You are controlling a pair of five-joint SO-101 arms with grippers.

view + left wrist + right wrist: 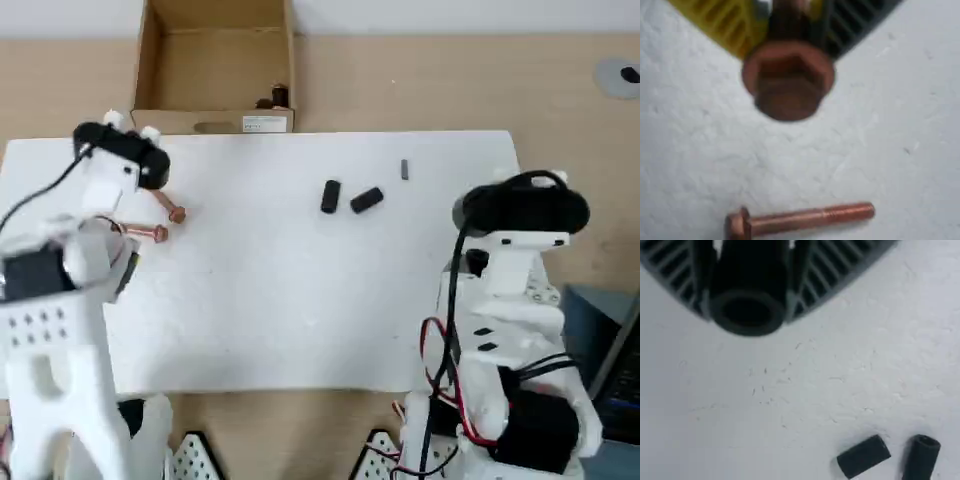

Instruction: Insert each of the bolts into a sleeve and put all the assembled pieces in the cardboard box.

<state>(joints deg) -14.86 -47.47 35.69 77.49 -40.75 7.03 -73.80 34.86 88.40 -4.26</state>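
Note:
My left gripper point(790, 20) is shut on a copper bolt point(788, 80), whose hex head points out over the white mat. A second copper bolt point(800, 220) lies flat on the mat just beside it. In the high view two loose bolts point(146, 233) are at the mat's left side. My right gripper point(747, 270) is shut on a black sleeve point(746, 310) with its open end facing out. Two more black sleeves point(863, 456) point(921, 457) lie on the mat; from above these sleeves point(330, 196) point(367, 199) sit right of centre.
The cardboard box point(150, 70) stands open behind the mat's far left edge, with a dark piece point(275, 97) in its right corner. A small dark pin point(404, 169) lies near the mat's far edge. The white mat point(300, 320) has wide free room in front.

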